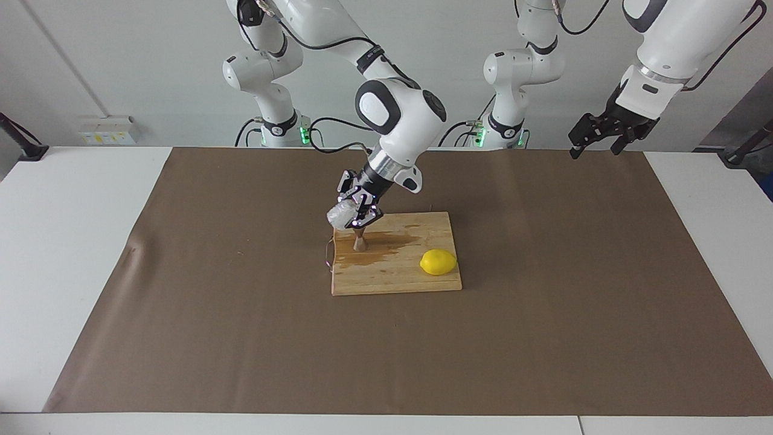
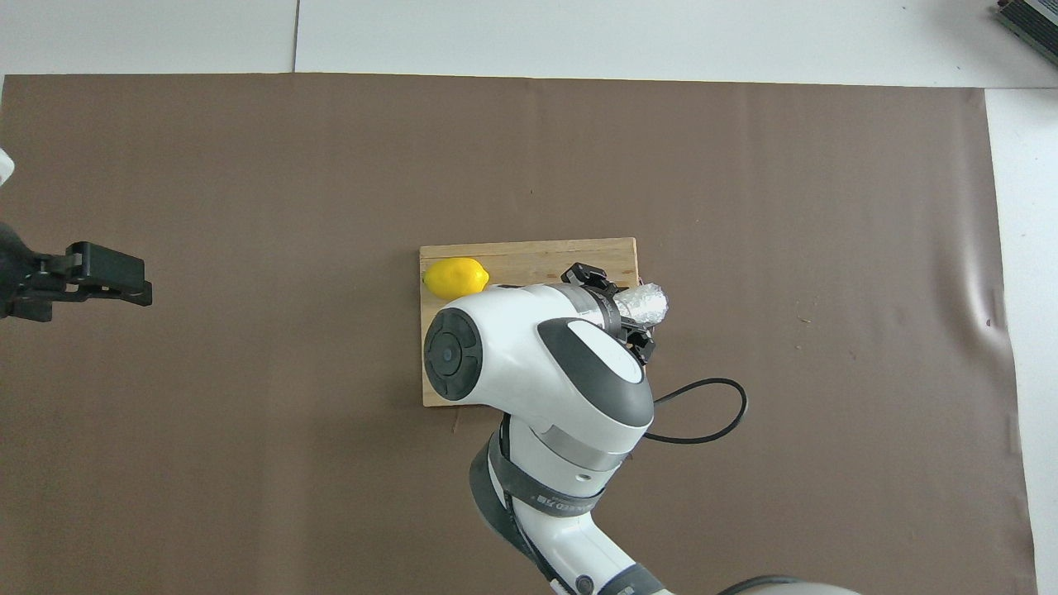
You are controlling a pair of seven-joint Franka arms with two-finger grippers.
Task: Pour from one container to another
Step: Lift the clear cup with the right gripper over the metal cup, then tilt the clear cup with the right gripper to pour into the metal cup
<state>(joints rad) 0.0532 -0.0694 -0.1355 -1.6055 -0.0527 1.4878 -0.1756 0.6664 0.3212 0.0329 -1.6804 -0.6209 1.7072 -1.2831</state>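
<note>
Glass cup (image 1: 342, 215): tilted over the jigger (image 1: 359, 242), clamped in the right gripper (image 1: 357, 212).
Jigger: upright on the cutting board (image 1: 392, 278), lemon (image 1: 438, 262) nearby.
Progress: pour under way; wet stain suggests spillage.
Left gripper (image 1: 595, 144): waits aloft, fingers apart, empty.

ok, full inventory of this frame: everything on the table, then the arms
glass cup: 1, clear whitish, tipped in the right gripper over the jigger
jigger: 1, steel, upright on the cutting board at its right-arm end
lemon: 1, yellow, on the board at its left-arm end
cutting board: 1, light wood with a wet patch, mid-table on the mat
mat: 1, brown, covering most of the table
table: 1, white
right gripper: shut on the cup, over the board
left gripper: waiting, raised over the mat's left-arm end
</note>
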